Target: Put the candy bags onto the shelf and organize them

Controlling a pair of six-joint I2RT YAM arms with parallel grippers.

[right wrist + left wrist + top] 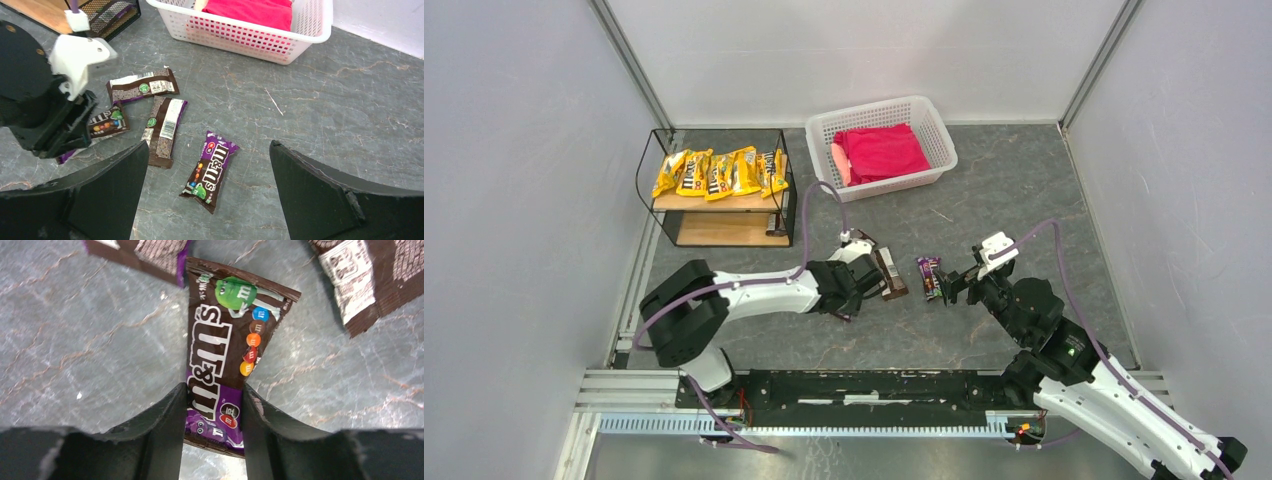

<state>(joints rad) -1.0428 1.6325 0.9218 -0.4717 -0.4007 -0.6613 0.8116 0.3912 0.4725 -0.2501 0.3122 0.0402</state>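
Left gripper point(215, 394) pinches a glossy brown-and-purple candy packet point(220, 340) by its long edges. Both black fingers press against it, and the foil narrows between them. The packet lies flat on the grey marbled tabletop point(75, 340), right of the black-wire, wooden-board shelf point(714, 231) and nearer the arm bases. Just beside it, further right of the shelf, lie two face-down brown packets, one point(142, 86) beyond the other point(164, 131). Right gripper point(208, 146) hangs wide open above a purple packet point(210, 170), further right still. Yellow packets point(719, 172) overlap in a row on the shelf's top board. A white perforated plastic basket point(929, 125) holding a red cloth point(879, 152) sits right of the shelf.
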